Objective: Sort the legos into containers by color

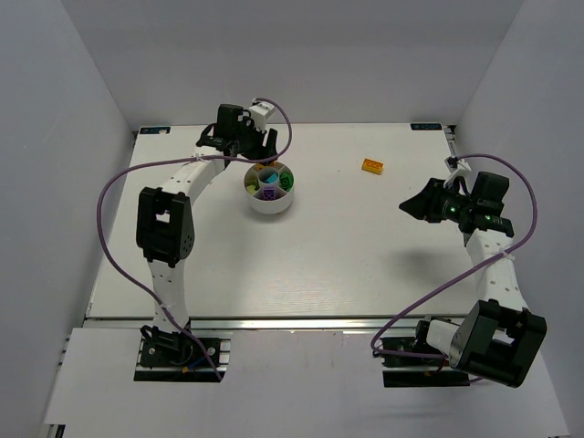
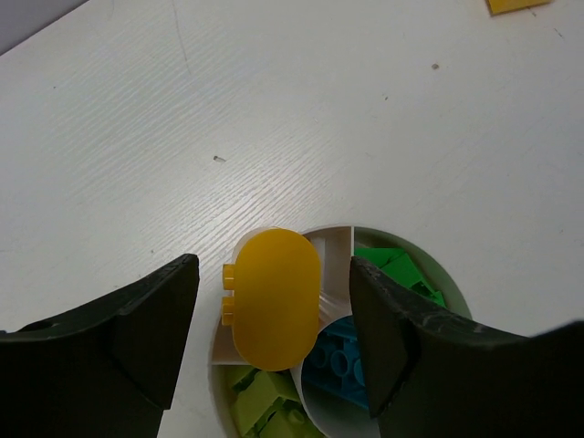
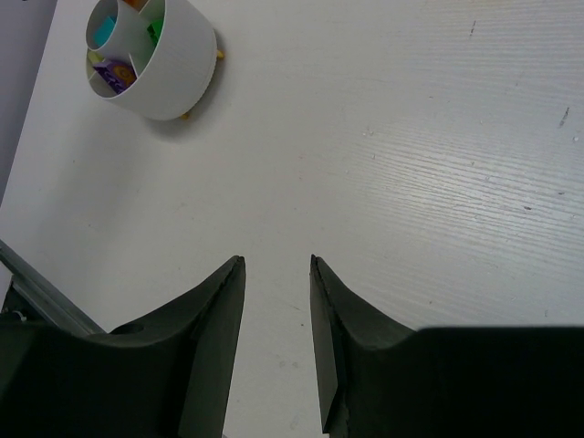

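1. The white table [image 1: 319, 265] carries everything; both arms are bolted at its near edge.
2. The left arm [image 1: 164, 228] reaches to the far left part of the table. The right arm [image 1: 497, 274] bends over the right side, well apart from the dish.
3. The round white divided dish [image 1: 270, 203] stands left of the table's centre, directly under the left arm's wrist.
4. The left end effector [image 2: 274, 265] hangs over the dish's rim with its jaws wide apart, and neither finger touches anything.
5. The right end effector [image 3: 276, 265] hovers above bare table, its jaws parted by a narrow gap with nothing between them.
6. A yellow oval piece [image 2: 274, 301], studs on its left edge, sits between the left fingers over a wedge section. Whether it rests there cannot be told.
7. Green bricks [image 2: 394, 266], cyan bricks [image 2: 336, 358] and lime bricks [image 2: 260, 397] fill separate sections, and a purple brick [image 3: 114, 73] lies in another.
8. One orange-yellow brick [image 1: 372, 165] lies alone on the table, right of the dish.
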Controlling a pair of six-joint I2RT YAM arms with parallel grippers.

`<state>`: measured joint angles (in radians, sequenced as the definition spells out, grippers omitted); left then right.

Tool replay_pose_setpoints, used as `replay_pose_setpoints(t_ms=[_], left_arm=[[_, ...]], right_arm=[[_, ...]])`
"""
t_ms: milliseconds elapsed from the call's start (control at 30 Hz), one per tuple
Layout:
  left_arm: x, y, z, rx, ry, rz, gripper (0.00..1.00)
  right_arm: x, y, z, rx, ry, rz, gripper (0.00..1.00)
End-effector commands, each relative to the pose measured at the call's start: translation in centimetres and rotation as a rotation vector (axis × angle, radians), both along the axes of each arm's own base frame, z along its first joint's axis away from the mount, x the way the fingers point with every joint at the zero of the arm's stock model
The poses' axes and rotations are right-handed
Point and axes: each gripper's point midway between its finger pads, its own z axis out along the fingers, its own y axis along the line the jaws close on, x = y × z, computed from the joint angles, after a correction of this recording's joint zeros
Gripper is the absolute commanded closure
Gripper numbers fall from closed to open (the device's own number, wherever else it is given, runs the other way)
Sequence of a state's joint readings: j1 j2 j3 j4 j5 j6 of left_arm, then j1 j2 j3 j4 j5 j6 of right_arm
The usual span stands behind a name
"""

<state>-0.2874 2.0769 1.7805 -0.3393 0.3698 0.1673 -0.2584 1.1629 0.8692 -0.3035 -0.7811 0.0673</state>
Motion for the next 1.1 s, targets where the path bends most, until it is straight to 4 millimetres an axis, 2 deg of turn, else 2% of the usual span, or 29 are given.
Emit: replay_pose_setpoints(t_ms=[0,267,600,1067], left_arm=[[-0.7,-0.4,5.3,-0.044,-0.077,-0.03,0.24],[-1.0,-1.0,4.0,-0.051,-0.032,-0.069,0.24],[-0.5,-0.3,2.3,-0.012,-0.023,-0.031,0.26],[-0.5,-0.2,0.4,0.023,0.0,-0.022,0.3]], right_arm=[[0.4,0.1,0.5,-0.019,-0.048,0.015,0.6],[0.4,0.1,0.5,-0.019,-0.047,0.017,0.6],[0.4,0.1,0.4,-0.017,-0.044,0.017,0.6],[0.4,0.1,0.5,-0.013,-0.043,0.018,0.6]])
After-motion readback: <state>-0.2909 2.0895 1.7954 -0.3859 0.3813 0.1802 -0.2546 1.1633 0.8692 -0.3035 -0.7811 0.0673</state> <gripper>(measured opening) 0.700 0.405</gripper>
